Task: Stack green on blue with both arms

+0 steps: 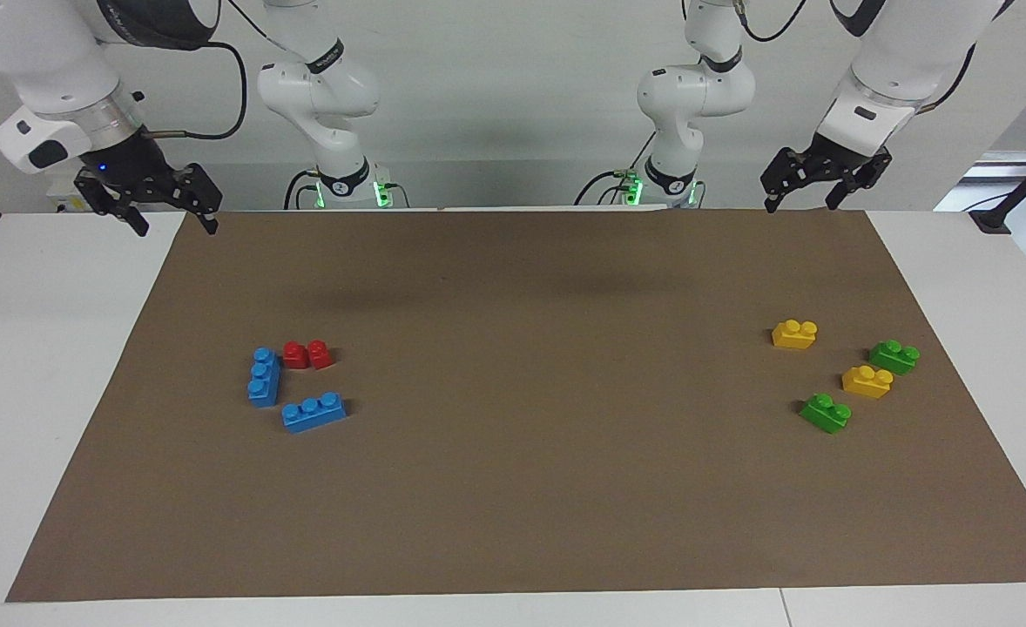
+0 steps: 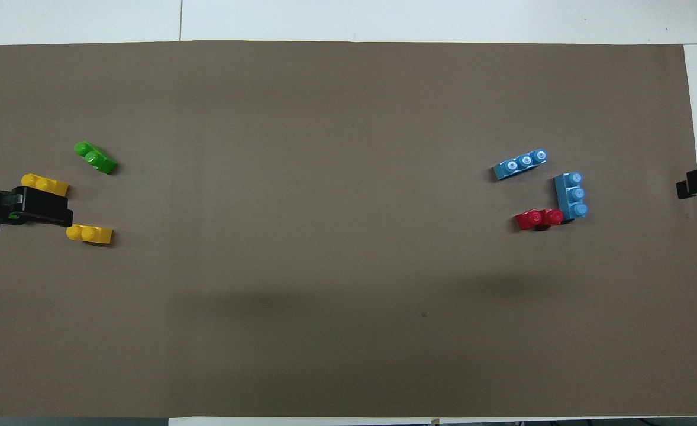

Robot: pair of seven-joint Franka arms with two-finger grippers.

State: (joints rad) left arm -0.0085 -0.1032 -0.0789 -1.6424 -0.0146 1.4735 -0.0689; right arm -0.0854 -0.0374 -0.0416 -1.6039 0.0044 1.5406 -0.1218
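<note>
red brick (image 1: 307, 354) | two yellow bricks (image 1: 794, 333) (image 1: 867, 380) | brown mat (image 1: 513, 505)

No writing, brand or sign can be read. Each arm base (image 1: 344, 183) at the top of the facing view carries a small round dark badge with a white mark, too small to make out.

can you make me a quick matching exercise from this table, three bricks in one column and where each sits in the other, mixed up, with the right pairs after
Things:
1. red brick
2. yellow brick
3. blue brick

Places:
A. between the two green bricks, toward the left arm's end
B. farthest from the robots in its cluster
C. nearest the robots in its cluster, beside the other blue brick

Pairs: 1-C, 2-A, 3-B
</note>
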